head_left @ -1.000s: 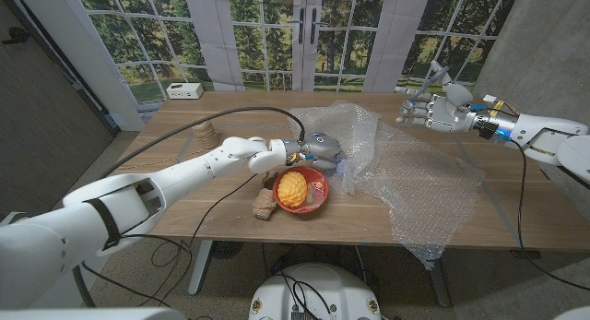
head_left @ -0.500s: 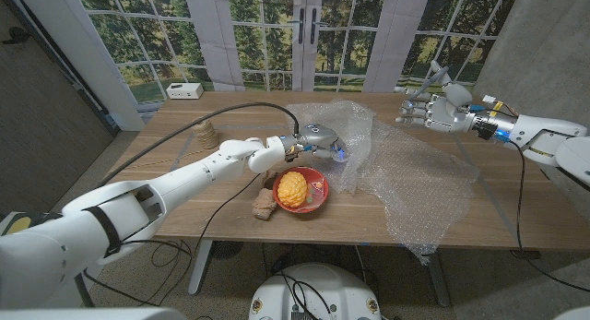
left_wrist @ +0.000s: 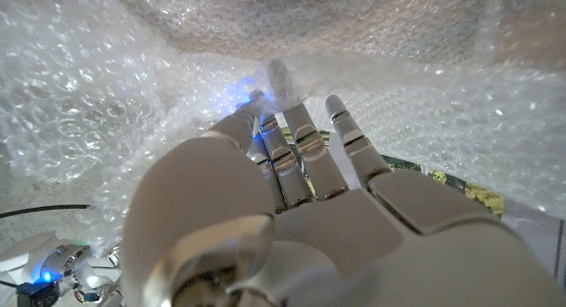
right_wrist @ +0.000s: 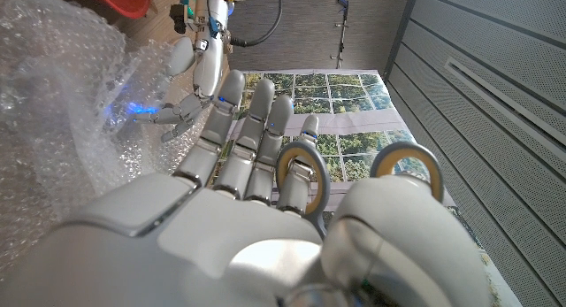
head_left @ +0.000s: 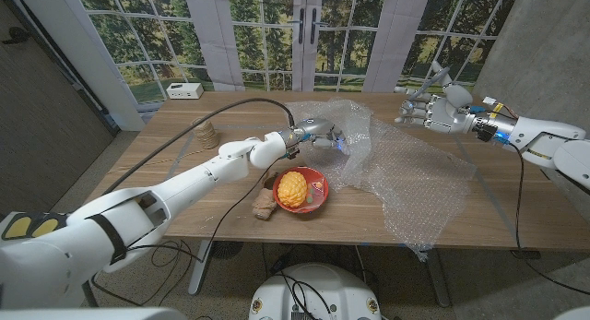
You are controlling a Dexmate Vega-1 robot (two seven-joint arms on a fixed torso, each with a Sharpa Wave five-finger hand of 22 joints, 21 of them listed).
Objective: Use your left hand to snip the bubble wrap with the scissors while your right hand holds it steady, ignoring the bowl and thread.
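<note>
Left robot hand (head_left: 316, 134): fingers extended, touching the bubble wrap (head_left: 406, 172), holding its edge.
Right robot hand (head_left: 431, 109): fingers spread, raised, apart from wrap.
Bubble wrap: crumpled across table (head_left: 184, 172).

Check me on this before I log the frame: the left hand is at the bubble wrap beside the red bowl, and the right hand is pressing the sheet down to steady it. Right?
Not quite. The right hand hangs in the air past the sheet's far right corner, holding the scissors; the head view shows it. The left hand is at the bubble wrap, close to the red bowl, as you said.
</note>
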